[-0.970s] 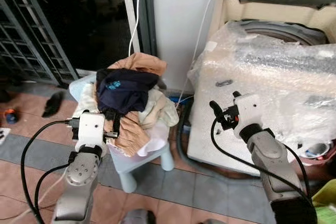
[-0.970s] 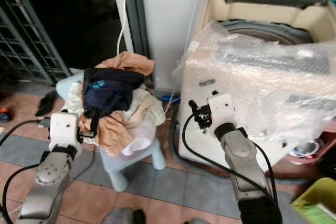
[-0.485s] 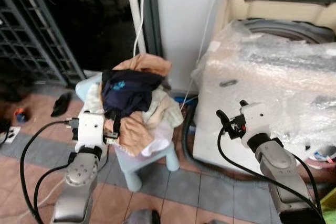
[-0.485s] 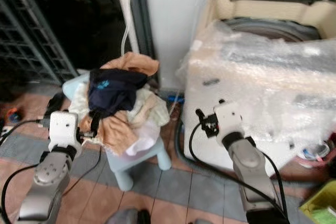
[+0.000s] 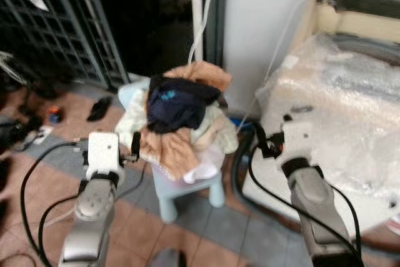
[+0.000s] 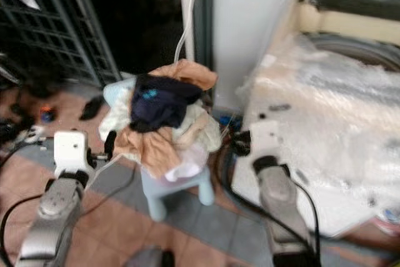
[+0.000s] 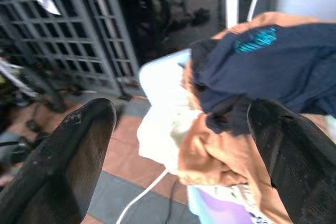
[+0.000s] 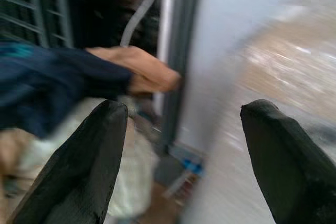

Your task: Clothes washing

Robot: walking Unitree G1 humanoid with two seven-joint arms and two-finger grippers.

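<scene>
Left gripper (image 5: 134,146) spread wide, beside the heap of navy, tan and cream clothes (image 5: 181,117) on the pale blue plastic stool (image 5: 187,189); right gripper (image 5: 261,142) likewise spread, near the bubble-wrapped white washing machine (image 5: 337,110).

left gripper (image 5: 133,146) raised, jaws spread | right gripper (image 5: 257,139) raised, jaws apparently spread (blurred)

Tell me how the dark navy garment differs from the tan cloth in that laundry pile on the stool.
The navy garment is dark with a small teal print and sits atop the pile; the tan cloth is plain and light, draping down the front of the pale blue stool. Both are crumpled, neither held by the left end effector.
</scene>
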